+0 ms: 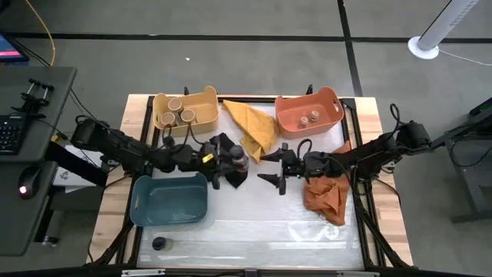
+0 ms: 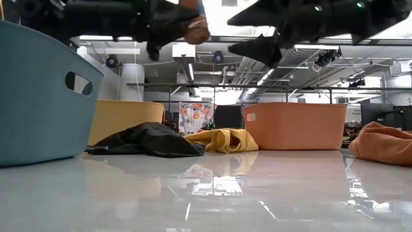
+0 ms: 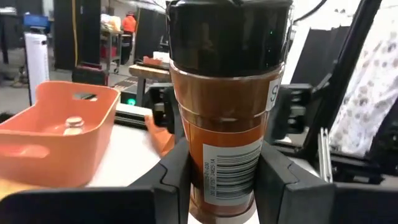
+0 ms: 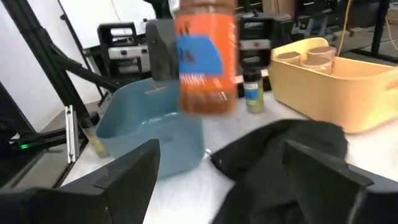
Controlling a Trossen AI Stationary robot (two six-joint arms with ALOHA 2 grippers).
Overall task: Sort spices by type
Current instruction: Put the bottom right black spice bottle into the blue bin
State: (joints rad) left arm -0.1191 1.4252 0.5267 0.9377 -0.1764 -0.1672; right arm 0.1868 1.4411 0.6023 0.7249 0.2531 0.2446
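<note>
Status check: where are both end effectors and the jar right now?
Left end effector shut on black-lidded spice jar, held above table. Right end effector open, empty, facing it. Black cloth below; path unobstructed.

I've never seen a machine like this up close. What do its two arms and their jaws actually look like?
Both arms are dark, nearly black, built from jointed segments with black cables looped alongside. The left arm carries a small yellow mark near its wrist. The left gripper and the right gripper each end in two jaws. In the right wrist view those jaws look like broad, flat, matte black wedges.
</note>
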